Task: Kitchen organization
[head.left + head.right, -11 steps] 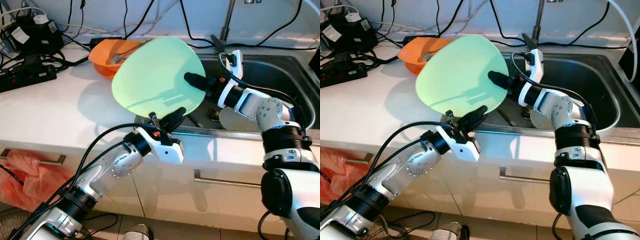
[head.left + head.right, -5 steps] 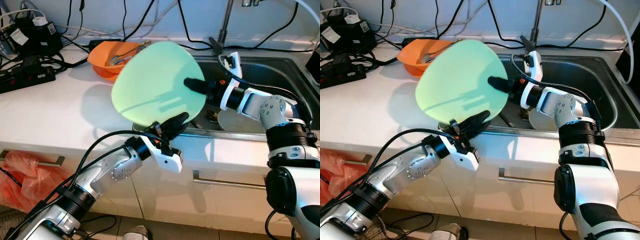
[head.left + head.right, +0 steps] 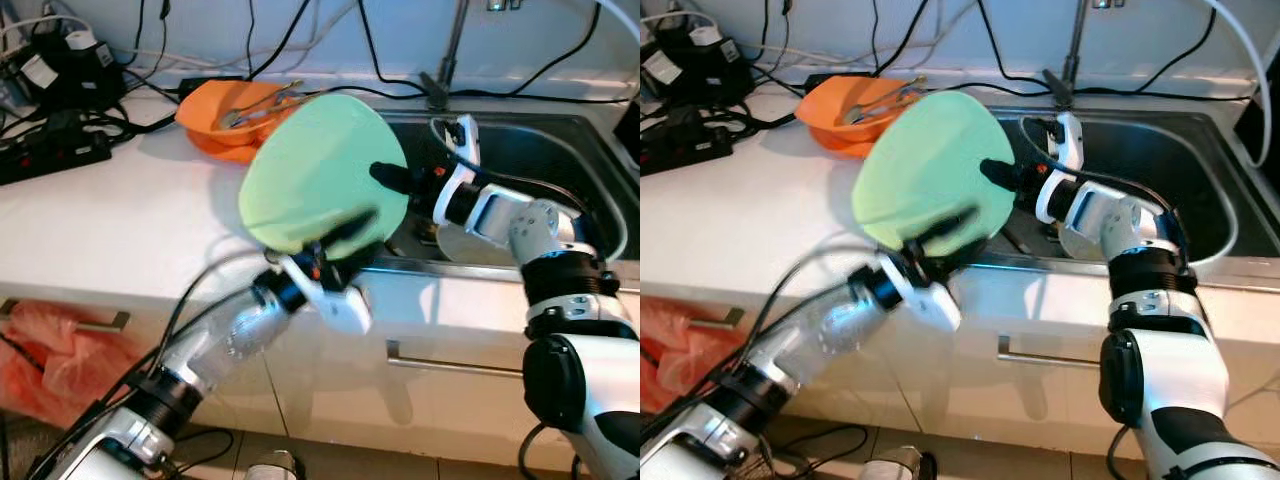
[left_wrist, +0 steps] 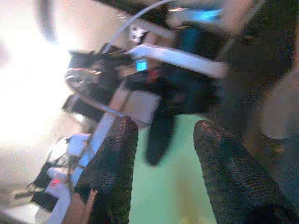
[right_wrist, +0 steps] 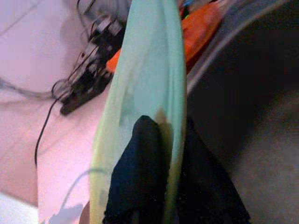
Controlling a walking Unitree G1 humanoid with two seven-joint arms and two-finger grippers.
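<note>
Holding the green plate up by the sink, your right gripper pinches its rim while the left gripper, fingers spread, sits just below; next close that one for the handover

Right gripper, at the end of the silver right arm reaching in from the right, has its two black fingers clamped over the right rim of the pale green round plate, one finger on each face. Left gripper, motion-blurred, sits at the plate's near edge with its fingers spread apart, the left arm angling up from the near left.
</note>
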